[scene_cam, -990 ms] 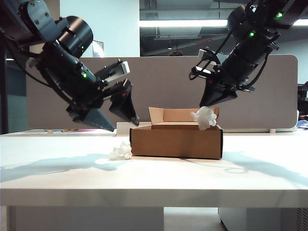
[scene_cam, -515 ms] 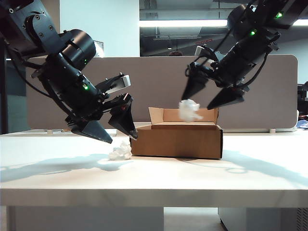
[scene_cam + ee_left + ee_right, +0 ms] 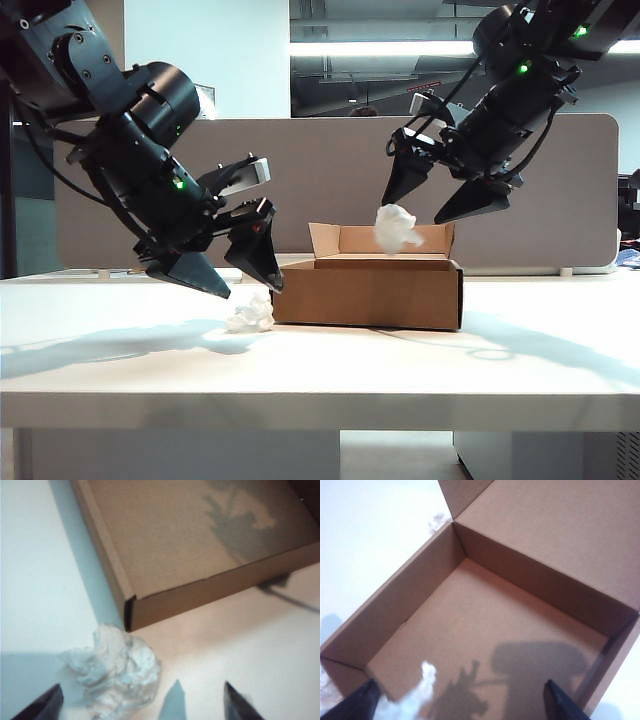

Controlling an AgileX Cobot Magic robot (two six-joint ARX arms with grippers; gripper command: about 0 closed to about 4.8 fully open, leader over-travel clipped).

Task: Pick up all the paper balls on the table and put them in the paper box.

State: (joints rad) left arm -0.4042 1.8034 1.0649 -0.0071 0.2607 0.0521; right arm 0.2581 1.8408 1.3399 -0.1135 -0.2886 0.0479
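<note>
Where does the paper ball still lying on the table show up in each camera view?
Exterior view: paper ball on the table, touching the paper box's left front corner, below the open left claw.
Left wrist view: same ball beside that box corner.
Right wrist view: only white scraps past the box wall; cannot tell.
Shared landmark: the box.

From the front, the shallow brown cardboard paper box hides its own floor behind its near wall. In the right wrist view, the crumpled white paper ball is blurred and cut off at the edge. Both wrist views show only the jaws' dark tips.
</note>
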